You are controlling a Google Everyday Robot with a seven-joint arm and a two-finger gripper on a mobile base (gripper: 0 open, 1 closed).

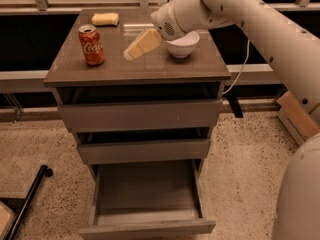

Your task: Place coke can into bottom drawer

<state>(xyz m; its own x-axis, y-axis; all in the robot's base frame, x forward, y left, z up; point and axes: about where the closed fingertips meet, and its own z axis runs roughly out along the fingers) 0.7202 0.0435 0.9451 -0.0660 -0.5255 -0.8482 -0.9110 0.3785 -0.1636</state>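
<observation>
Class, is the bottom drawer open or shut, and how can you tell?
Open: the drawer juts out, its floor in view. The can stands on the cabinet top; the pincer hovers beside it.

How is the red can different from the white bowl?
The can is red and tall; the bowl is white and low. The can stands on the left; the bowl sits on the right. The gripper hovers between them. Both rest upright on the cabinet top.

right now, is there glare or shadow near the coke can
Camera view: a pale reflection streaks the cabinet top behind the tool, which hangs over it between the coke can and the white bowl; the open bottom drawer darkens toward its back.
</observation>
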